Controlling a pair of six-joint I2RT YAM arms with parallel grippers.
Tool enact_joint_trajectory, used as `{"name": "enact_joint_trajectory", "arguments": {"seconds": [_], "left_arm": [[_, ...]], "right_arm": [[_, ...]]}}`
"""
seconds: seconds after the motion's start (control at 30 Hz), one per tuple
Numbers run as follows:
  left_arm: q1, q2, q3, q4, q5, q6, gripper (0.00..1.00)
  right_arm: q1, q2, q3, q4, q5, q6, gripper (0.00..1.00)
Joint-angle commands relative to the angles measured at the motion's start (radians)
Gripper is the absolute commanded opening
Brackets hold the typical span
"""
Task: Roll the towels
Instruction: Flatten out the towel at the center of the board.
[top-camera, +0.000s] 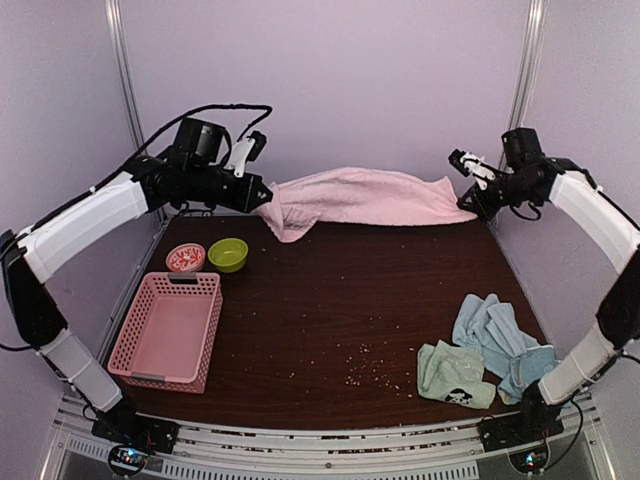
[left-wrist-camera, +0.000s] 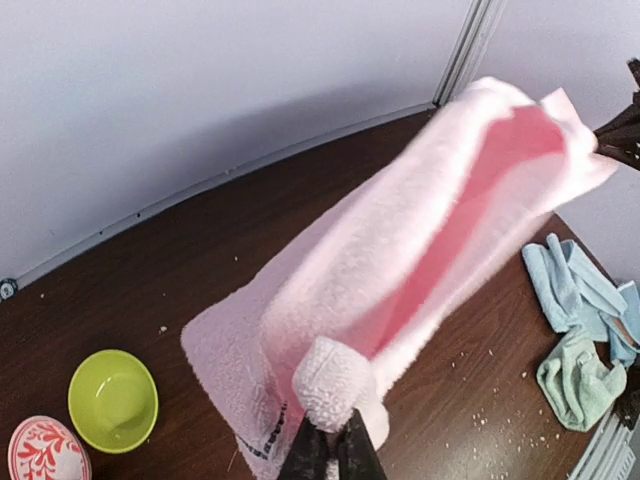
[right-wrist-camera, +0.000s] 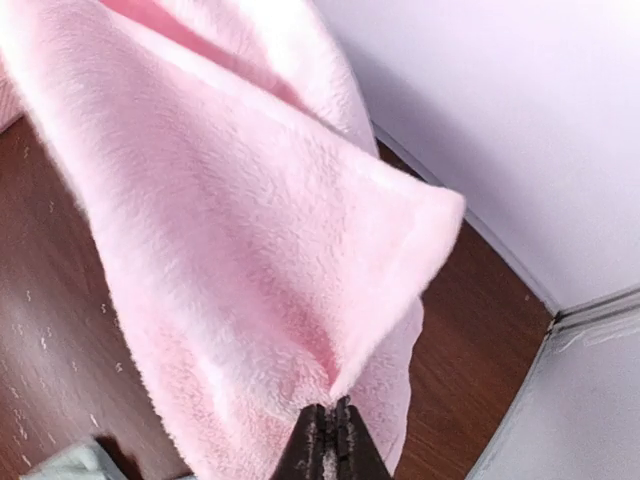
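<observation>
The pink towel (top-camera: 360, 198) hangs stretched between both grippers above the far edge of the table. My left gripper (top-camera: 262, 192) is shut on its left corner; in the left wrist view the towel (left-wrist-camera: 420, 240) bunches at the gripper (left-wrist-camera: 333, 440). My right gripper (top-camera: 468, 188) is shut on its right corner; in the right wrist view the towel (right-wrist-camera: 220, 250) drapes from the gripper (right-wrist-camera: 328, 415). A mint green towel (top-camera: 452, 374) with a dark mark and light blue towels (top-camera: 495, 335) lie crumpled at the front right. They also show in the left wrist view: the mint towel (left-wrist-camera: 580, 380) and the blue towels (left-wrist-camera: 580, 290).
A pink latticed basket (top-camera: 168, 330) stands at the left. Behind it are a green bowl (top-camera: 228, 254) and a red patterned bowl (top-camera: 185, 258). Crumbs are scattered on the dark wooden table (top-camera: 350, 290). Walls close in the back and sides.
</observation>
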Motion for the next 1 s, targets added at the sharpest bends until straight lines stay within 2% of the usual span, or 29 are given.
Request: {"name": "enact_joint_trajectory", "arguments": {"seconds": [0.0, 0.03, 0.1, 0.17, 0.23, 0.3, 0.4, 0.47, 0.63, 0.73, 0.97], "left_arm": [[0.0, -0.032, -0.258, 0.027, 0.023, 0.025, 0.0], [0.0, -0.046, -0.309, 0.039, 0.028, 0.016, 0.0], [0.0, -0.067, -0.379, 0.066, 0.035, 0.004, 0.0], [0.001, -0.071, -0.416, 0.079, 0.05, 0.005, 0.0], [0.001, -0.065, -0.425, 0.074, 0.04, 0.007, 0.0], [0.0, -0.054, -0.424, 0.072, 0.032, 0.01, 0.0], [0.0, -0.041, -0.417, 0.075, 0.034, 0.01, 0.0], [0.0, -0.032, -0.416, 0.078, 0.039, 0.008, 0.0], [-0.001, -0.032, -0.426, 0.088, 0.057, 0.001, 0.0], [0.001, -0.037, -0.428, 0.091, 0.056, -0.005, 0.0], [0.0, -0.036, -0.451, 0.12, 0.071, -0.031, 0.0]], "right_arm": [[0.031, -0.216, -0.466, 0.114, 0.001, -0.294, 0.25], [0.036, -0.247, -0.551, 0.096, 0.025, -0.359, 0.37], [0.042, -0.285, -0.676, 0.059, 0.09, -0.45, 0.51], [0.041, -0.295, -0.702, 0.001, 0.115, -0.485, 0.58], [0.039, -0.292, -0.66, -0.077, 0.098, -0.498, 0.6], [0.036, -0.271, -0.597, -0.112, 0.059, -0.464, 0.61], [0.033, -0.18, -0.508, -0.034, 0.065, -0.294, 0.58], [0.031, -0.072, -0.43, -0.006, 0.06, -0.158, 0.54], [0.04, 0.248, -0.161, -0.098, -0.042, 0.059, 0.48], [0.06, 0.375, -0.081, -0.122, -0.07, 0.097, 0.48], [0.137, 0.504, -0.037, -0.106, -0.032, 0.113, 0.49]]}}
